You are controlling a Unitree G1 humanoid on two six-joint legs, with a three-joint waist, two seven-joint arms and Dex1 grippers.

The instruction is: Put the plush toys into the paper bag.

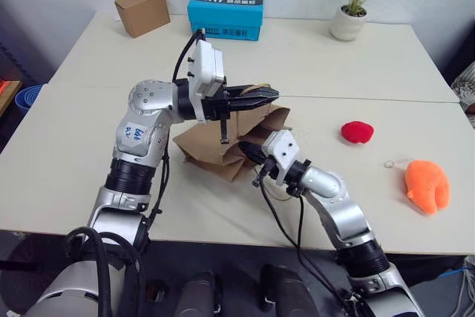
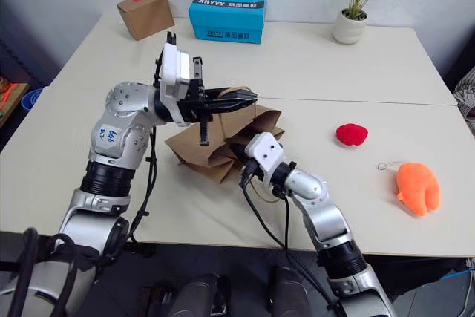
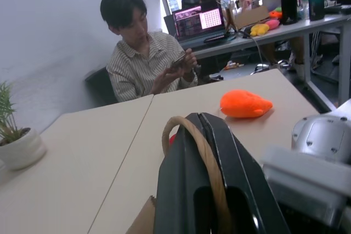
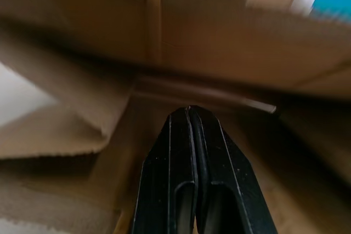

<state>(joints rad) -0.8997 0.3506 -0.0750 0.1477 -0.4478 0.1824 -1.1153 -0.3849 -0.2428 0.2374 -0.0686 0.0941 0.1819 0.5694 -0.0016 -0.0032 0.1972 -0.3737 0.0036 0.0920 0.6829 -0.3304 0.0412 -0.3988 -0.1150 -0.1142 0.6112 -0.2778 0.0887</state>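
The brown paper bag (image 1: 211, 150) lies crumpled at the middle of the table (image 1: 89, 139). My left gripper (image 1: 272, 95) hangs above it, shut on the bag's looped handle (image 3: 186, 131), which runs between its fingers and is pulled upward. My right gripper (image 1: 246, 151) is shut with nothing in it and points level into the bag's folds (image 4: 219, 42). To the right, the small red plush toy (image 1: 357, 132) and the larger orange plush toy (image 1: 427, 185) rest on the table, well apart from both grippers. The orange one has a key ring (image 1: 389, 164) beside it.
At the back of the table stand a brown cardboard box (image 1: 142, 10) with a red sticker, a blue box (image 1: 225, 12) and a potted plant (image 1: 350, 21). A seated person (image 3: 143, 53) appears beyond the table in the left wrist view.
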